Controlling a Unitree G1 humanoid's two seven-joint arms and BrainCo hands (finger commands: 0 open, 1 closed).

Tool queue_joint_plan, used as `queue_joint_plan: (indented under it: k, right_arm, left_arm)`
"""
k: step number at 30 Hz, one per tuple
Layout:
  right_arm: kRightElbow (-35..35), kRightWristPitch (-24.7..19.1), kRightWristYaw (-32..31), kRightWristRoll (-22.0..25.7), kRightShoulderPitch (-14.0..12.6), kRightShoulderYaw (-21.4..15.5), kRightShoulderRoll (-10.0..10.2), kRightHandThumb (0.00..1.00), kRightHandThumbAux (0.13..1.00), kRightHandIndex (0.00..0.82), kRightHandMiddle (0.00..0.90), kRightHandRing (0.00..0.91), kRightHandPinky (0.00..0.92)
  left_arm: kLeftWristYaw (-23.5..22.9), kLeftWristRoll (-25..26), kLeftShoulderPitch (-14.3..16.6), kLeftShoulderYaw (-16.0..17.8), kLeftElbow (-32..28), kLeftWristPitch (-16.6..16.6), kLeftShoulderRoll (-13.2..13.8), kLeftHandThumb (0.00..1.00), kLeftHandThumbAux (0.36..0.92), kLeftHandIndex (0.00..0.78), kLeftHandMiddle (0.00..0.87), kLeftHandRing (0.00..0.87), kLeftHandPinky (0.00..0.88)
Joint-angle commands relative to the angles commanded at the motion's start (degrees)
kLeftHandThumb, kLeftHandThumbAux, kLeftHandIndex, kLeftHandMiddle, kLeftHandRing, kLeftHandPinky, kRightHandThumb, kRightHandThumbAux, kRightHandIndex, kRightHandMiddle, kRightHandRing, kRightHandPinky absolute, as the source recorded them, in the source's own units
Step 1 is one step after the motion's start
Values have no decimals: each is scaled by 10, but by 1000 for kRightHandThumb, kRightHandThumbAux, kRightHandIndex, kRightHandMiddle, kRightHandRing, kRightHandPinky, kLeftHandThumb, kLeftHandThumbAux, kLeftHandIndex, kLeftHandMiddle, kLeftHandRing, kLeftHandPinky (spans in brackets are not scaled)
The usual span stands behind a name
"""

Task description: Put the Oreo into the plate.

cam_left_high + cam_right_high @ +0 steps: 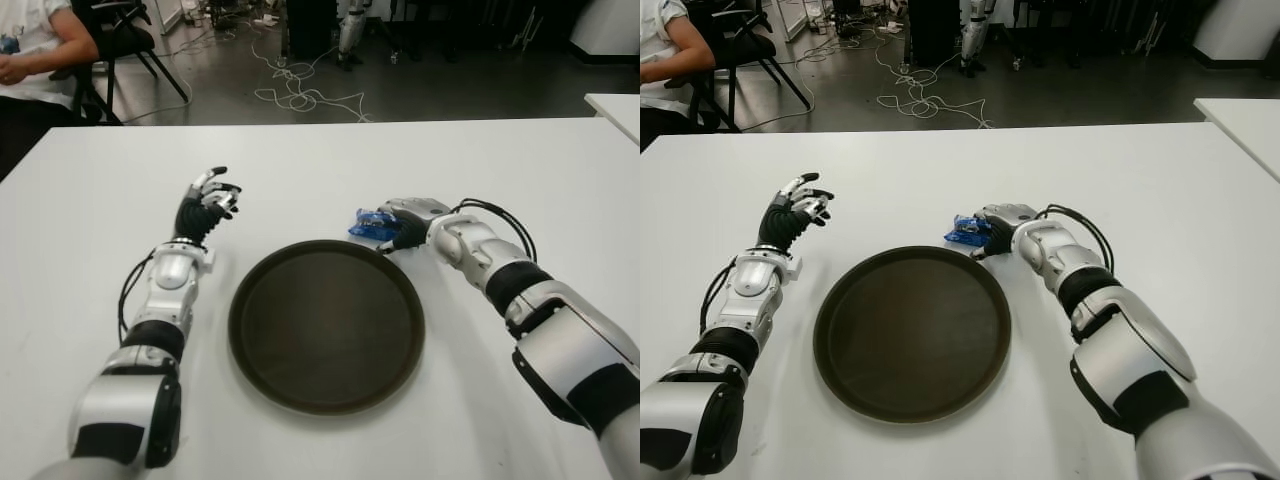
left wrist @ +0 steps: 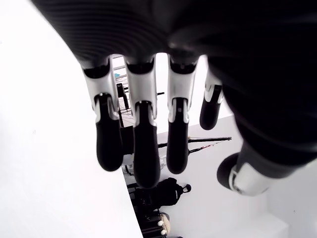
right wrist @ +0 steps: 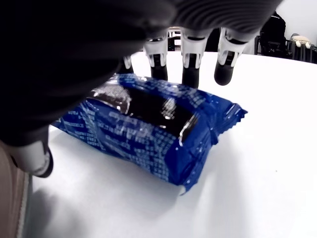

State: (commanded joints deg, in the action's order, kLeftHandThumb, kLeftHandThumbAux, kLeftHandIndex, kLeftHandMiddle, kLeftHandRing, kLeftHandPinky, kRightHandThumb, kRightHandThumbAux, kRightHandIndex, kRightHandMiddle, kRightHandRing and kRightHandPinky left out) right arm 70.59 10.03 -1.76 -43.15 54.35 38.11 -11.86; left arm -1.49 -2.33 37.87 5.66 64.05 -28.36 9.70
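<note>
A blue Oreo packet [image 3: 148, 129] lies flat on the white table [image 1: 300, 170], just beyond the far right rim of the round dark plate [image 1: 240, 300]. My right hand [image 1: 405, 225] is cupped over the packet [image 1: 366, 224] from the right. Its fingers [image 3: 190, 69] reach past the packet's far side, and the thumb stays apart on the near side, so the hand is open. The plate holds nothing. My left hand [image 1: 208, 200] shows left of the plate, raised, with relaxed fingers [image 2: 143, 148] and nothing in them.
A person in a white shirt [image 1: 30, 50] sits at the far left beyond the table, next to a black chair [image 1: 130, 40]. Cables [image 1: 300, 95] lie on the floor behind. A second white table [image 1: 620, 105] shows at the right edge.
</note>
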Motion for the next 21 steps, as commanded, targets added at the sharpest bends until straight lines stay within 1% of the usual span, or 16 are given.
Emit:
queue_joint_plan:
  k: [1, 4, 7, 11, 13, 14, 15, 17, 18, 21]
  right_arm:
    - [1, 0, 1, 0, -1, 0, 1, 219, 475, 0, 54, 60, 69]
    - [4, 1, 2, 0, -2, 0, 1, 234, 476, 11, 84, 90, 105]
    - [7, 1, 3, -1, -2, 1, 2, 241, 480, 15, 95, 103, 121]
    - [12, 2, 7, -1, -4, 2, 4, 244, 485, 19, 98, 102, 104]
    - [13, 4, 11, -1, -6, 2, 4, 252, 488, 36, 111, 113, 116]
    - [14, 5, 13, -1, -6, 1, 4, 260, 491, 60, 135, 137, 147]
    - [14, 6, 15, -1, -7, 1, 4, 263, 492, 69, 143, 145, 159]
    - [18, 8, 23, -1, -10, 2, 4, 275, 496, 119, 182, 184, 190]
    - [19, 9, 26, -1, -10, 2, 4, 277, 496, 129, 190, 191, 196]
    - [22, 11, 31, -2, -12, 3, 5, 265, 487, 160, 220, 221, 224]
  left_arm:
    - [0, 0, 0, 0, 0, 0, 0, 1000, 643, 191, 386, 518, 497]
    - [0, 0, 0, 0, 0, -1, 0, 1000, 643, 188, 386, 517, 495]
    - [0, 0, 0, 0, -1, -2, -1, 1000, 643, 183, 385, 516, 500]
    - [-2, 1, 0, 0, -1, -1, -1, 1000, 643, 180, 385, 516, 497]
    - [-4, 2, 0, 1, -1, 1, -1, 1000, 643, 183, 385, 516, 493]
    - [-4, 3, 0, 1, -1, 1, -1, 1000, 643, 184, 385, 515, 503]
    - [-4, 3, 0, 1, -1, 1, -1, 1000, 643, 185, 385, 515, 507]
    - [-5, 3, 0, 1, -1, 1, -1, 1000, 643, 184, 385, 516, 521]
    - [-5, 3, 0, 1, -1, 1, -1, 1000, 643, 184, 385, 516, 523]
    - [-6, 4, 0, 1, -2, 1, -2, 1000, 643, 187, 384, 517, 530]
